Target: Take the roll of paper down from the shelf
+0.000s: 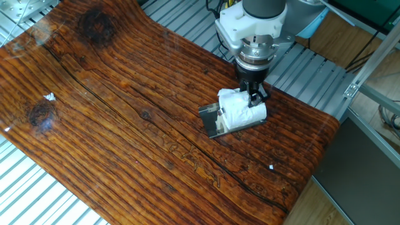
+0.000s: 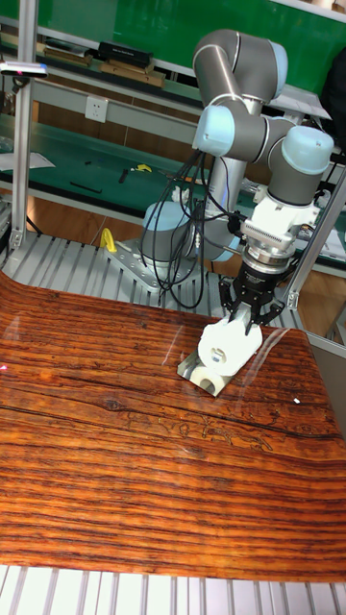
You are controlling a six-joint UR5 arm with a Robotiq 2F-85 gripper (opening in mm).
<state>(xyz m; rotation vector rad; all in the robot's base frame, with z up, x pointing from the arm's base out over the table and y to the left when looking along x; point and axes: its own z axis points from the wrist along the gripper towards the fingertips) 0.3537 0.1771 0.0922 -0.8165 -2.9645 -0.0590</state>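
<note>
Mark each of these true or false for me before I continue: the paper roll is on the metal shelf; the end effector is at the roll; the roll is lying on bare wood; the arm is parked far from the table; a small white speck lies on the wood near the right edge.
1. The roll of paper sits on the shelf. True.
2. The end effector is down at the roll, fingers astride its far end. True.
3. The roll lies directly on the wooden tabletop. False: the grey metal shelf is under it.
4. The arm is parked far from the table. False: it reaches over the tabletop to the roll.
5. A small white speck lies on the wood right of the shelf. True.
</note>
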